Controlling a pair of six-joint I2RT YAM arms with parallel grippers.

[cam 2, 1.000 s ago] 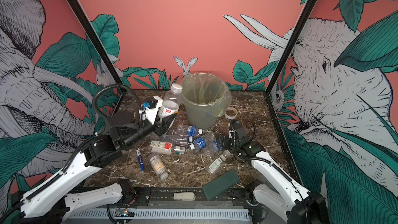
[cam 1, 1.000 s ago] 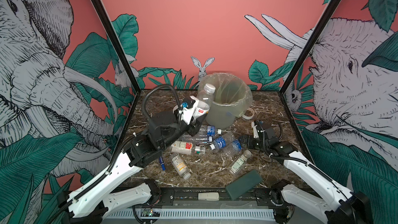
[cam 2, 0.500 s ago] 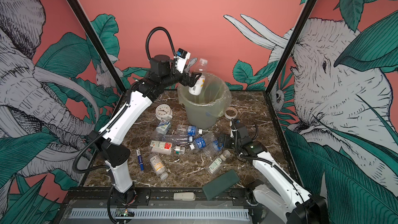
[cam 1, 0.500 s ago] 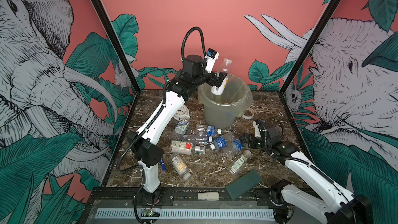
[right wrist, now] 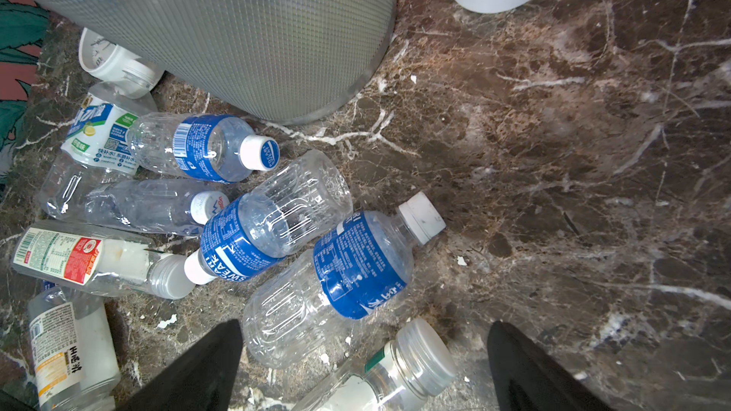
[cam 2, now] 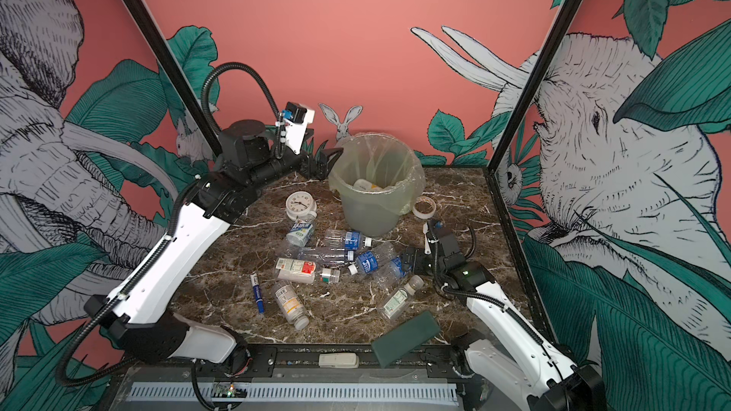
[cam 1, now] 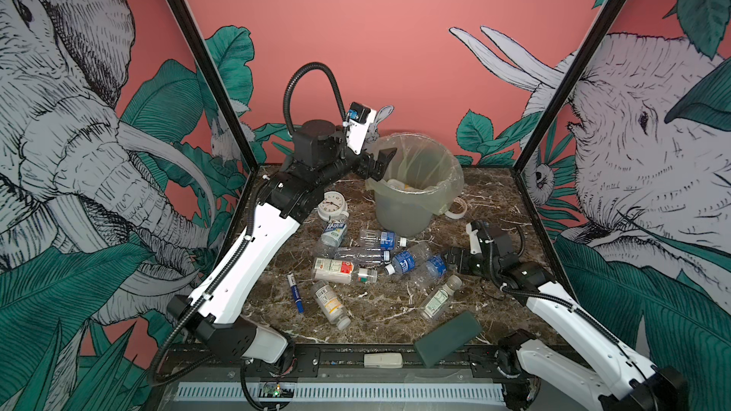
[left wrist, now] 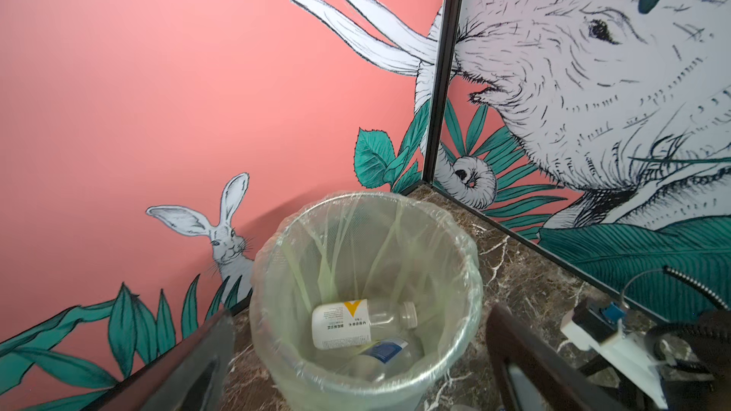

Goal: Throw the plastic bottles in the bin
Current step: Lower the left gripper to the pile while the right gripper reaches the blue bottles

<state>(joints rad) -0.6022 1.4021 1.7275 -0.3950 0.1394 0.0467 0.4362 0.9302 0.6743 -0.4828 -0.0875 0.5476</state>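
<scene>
Marble tabletop (cam 1: 494, 199) bears clear blue-labelled bottles (cam 1: 405, 260) beside a bag-lined bin (cam 1: 399, 211); left hand (cam 1: 381, 162) and right hand (cam 1: 451, 259) gape empty.

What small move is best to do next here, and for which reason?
Probably the right gripper should ease down onto the nearest blue-labelled bottle and close. Its jaws stand open and empty, and that bottle lies just ahead of them on the table. The left gripper is open and empty up at the bin, farther away.
</scene>
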